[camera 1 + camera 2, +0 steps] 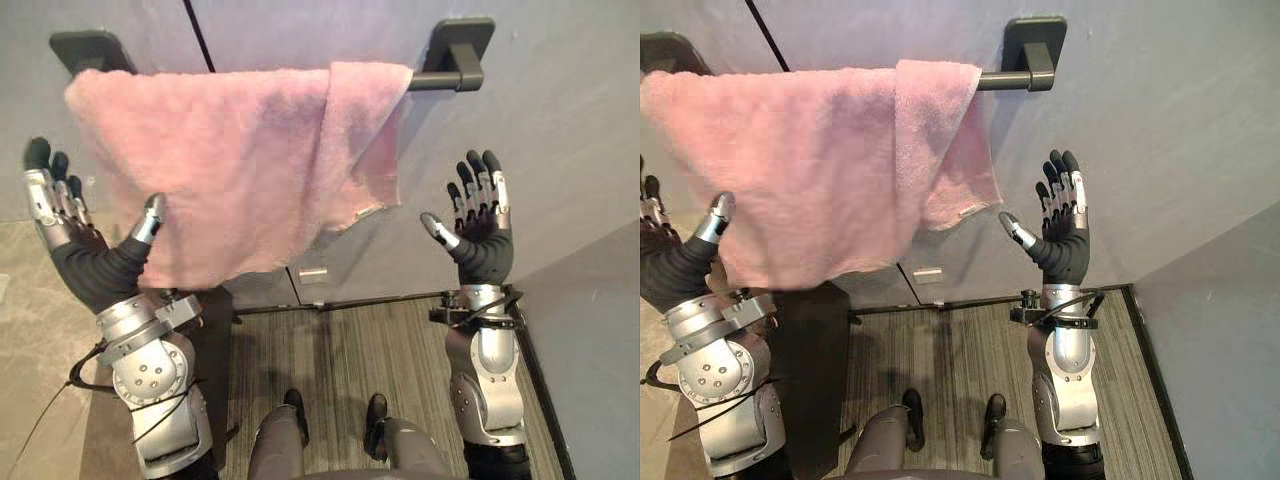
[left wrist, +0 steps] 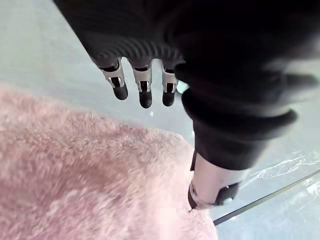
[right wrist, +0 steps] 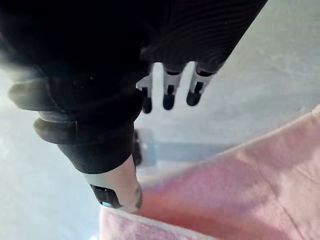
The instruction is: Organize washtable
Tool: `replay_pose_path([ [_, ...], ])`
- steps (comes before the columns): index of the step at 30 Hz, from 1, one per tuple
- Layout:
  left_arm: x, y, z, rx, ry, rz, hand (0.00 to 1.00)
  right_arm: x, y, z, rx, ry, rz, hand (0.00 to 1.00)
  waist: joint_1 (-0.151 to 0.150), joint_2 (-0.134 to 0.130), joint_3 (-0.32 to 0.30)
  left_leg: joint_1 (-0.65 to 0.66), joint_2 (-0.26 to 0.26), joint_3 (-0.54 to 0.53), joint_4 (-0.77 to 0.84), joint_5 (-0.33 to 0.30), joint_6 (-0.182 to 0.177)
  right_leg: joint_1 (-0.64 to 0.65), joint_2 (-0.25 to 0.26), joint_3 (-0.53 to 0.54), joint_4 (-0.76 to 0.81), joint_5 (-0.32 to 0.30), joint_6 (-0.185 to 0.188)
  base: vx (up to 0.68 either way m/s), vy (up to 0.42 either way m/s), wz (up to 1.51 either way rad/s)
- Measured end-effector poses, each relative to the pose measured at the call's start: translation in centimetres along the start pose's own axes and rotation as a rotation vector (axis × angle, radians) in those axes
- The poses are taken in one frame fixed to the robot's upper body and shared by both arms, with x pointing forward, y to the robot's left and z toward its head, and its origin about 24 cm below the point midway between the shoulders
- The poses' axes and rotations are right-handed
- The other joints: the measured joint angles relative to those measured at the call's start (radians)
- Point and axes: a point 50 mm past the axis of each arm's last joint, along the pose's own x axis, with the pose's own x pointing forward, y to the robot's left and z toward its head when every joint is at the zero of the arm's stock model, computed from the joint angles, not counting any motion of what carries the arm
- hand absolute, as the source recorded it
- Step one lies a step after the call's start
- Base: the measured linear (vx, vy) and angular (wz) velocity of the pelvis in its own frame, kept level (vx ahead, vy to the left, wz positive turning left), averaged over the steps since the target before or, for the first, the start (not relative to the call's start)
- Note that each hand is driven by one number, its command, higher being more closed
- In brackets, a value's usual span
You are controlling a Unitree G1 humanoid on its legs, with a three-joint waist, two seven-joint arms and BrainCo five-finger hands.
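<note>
Rising at about 9 o'clock in the head views, the left robot hand [image 1: 72, 238] stands palm-forward with its fingers straight and spread, curled round nothing; its thumb [image 1: 150, 215] reaches toward 2 o'clock, and the tip lies at the lower left edge of the fluffy pink terry towel [image 1: 225, 170]. The left wrist view shows the same thumb tip meeting the pile at that edge, though whether it presses in cannot be told. The towel is draped over a dark horizontal metal towel bar [image 1: 445, 80] fixed to the smooth grey wall [image 1: 565, 150], spreading from 10 o'clock across to 1 o'clock and covering most of the bar, whose right end and bracket stay bare. The towel's right part is doubled over, so one corner hangs shorter, near 3 o'clock of the cloth. Just right of that corner, at about 3 o'clock, the right robot hand [image 1: 480, 235] is held upright, fingers straight and apart, thumb angled toward the towel without touching it, holding nothing. Below, at 6 o'clock, lies a grey striped floor [image 1: 340, 365].
</note>
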Motion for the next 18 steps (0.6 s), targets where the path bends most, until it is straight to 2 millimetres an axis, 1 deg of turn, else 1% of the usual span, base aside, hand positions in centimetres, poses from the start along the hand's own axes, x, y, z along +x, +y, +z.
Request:
replay_pose_path([
  [2,-0.6,0.0,-0.5,0.015,0.042,-0.036,0.00,-0.8,-0.3,-0.6,-0.010,0.047,0.000,0.00,0.000,-0.001,-0.002,0.018,-0.001,0.001,-0.010,0.000,0.000,0.017,0.000,-0.001,-0.009,0.000,0.000,0.02,-0.003,0.01],
  [5,-1.7,-0.5,-1.5,0.023,0.113,-0.119,0.00,-2.1,-0.8,-2.2,-0.021,0.148,-0.003,0.00,0.001,-0.001,-0.021,0.033,-0.001,0.005,-0.020,0.000,0.000,0.032,0.001,-0.002,-0.019,0.000,0.000,0.00,0.000,0.00],
  [11,-3.2,-1.7,-3.2,0.007,0.222,-0.219,0.00,-3.4,-1.0,-4.4,-0.029,0.270,0.001,0.00,-0.001,-0.004,-0.035,0.070,-0.001,0.015,-0.034,0.000,0.000,0.062,0.001,0.003,-0.030,0.000,0.000,0.01,-0.003,-0.02],
  [13,-4.1,-2.2,-3.8,-0.001,0.267,-0.261,0.00,-5.0,-0.8,-5.9,-0.018,0.365,0.015,0.00,0.000,-0.010,-0.045,0.085,-0.001,0.023,-0.048,0.000,0.000,0.072,0.001,0.004,-0.036,0.000,0.000,0.00,-0.005,-0.02],
  [14,-4.4,-2.3,-4.0,-0.002,0.284,-0.278,0.00,-5.5,-0.7,-6.3,-0.012,0.392,0.026,0.00,0.000,-0.010,-0.046,0.090,-0.002,0.023,-0.049,0.000,0.000,0.078,0.001,0.003,-0.041,0.000,0.000,0.00,0.000,0.00],
  [15,-5.1,-2.5,-4.4,-0.003,0.318,-0.315,0.00,-6.6,-0.3,-6.8,0.001,0.445,0.055,0.00,0.000,-0.010,-0.048,0.100,-0.003,0.025,-0.057,0.000,-0.001,0.087,0.001,0.003,-0.049,0.000,0.000,0.04,-0.010,0.02],
  [16,-5.9,-2.7,-4.6,-0.014,0.352,-0.357,0.00,-7.8,0.2,-7.2,0.019,0.491,0.089,0.00,-0.001,-0.010,-0.056,0.104,-0.004,0.024,-0.062,0.000,-0.001,0.092,0.001,0.001,-0.053,0.000,0.001,0.04,-0.006,0.02],
  [17,-6.3,-2.7,-4.7,-0.027,0.369,-0.379,0.00,-8.3,0.5,-7.3,0.030,0.510,0.112,0.00,-0.001,-0.010,-0.062,0.104,-0.004,0.024,-0.064,0.000,-0.001,0.093,0.002,0.000,-0.055,0.000,0.001,0.06,-0.008,0.03],
  [18,-7.1,-2.9,-4.8,-0.062,0.405,-0.416,0.00,-9.2,1.1,-7.5,0.050,0.542,0.165,0.00,-0.002,-0.010,-0.067,0.106,-0.005,0.025,-0.066,0.000,-0.001,0.096,0.001,-0.001,-0.057,0.000,0.001,0.06,-0.005,0.01],
])
